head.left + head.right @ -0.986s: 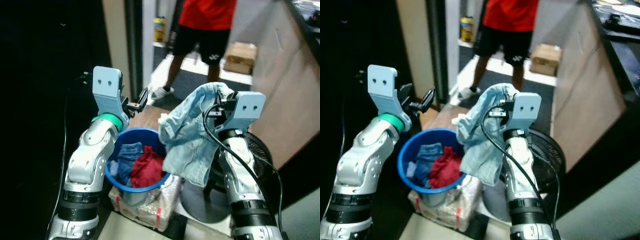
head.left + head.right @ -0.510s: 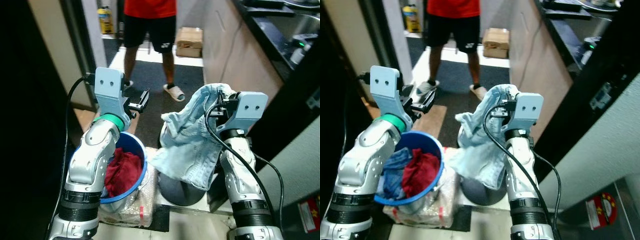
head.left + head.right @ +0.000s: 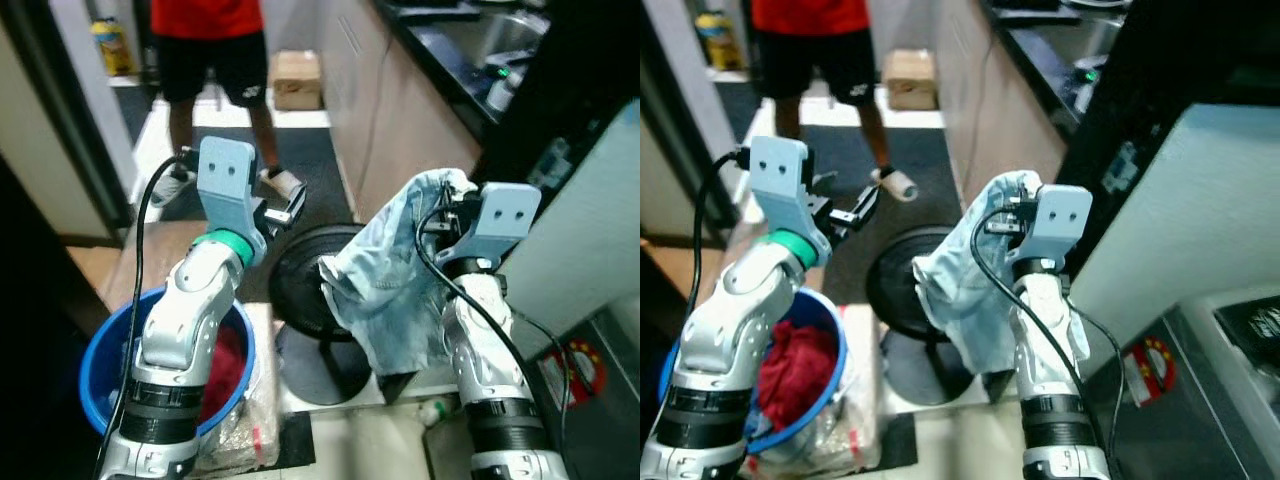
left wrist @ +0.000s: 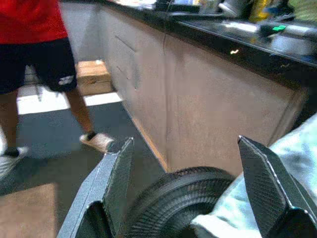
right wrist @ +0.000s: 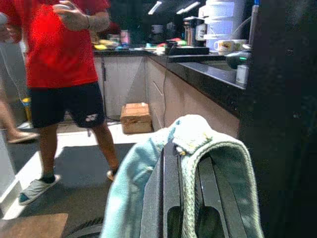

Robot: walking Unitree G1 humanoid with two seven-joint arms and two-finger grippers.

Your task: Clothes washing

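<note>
Denim garment (image 3: 385, 290) above black fan (image 3: 300, 285)

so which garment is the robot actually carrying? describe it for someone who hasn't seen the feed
Beside the kitchen counter, above the black floor fan, the right gripper is shut on a pale blue denim garment. It hangs in the air; the other clothes lie in the blue basin.

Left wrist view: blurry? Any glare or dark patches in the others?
Left wrist view: soft throughout, fan smeared. Left eye view: dark doorway at left edge. Right wrist view: sharper, black panel on one side, denim garment draped over the right gripper, glints along the countertop.
</note>
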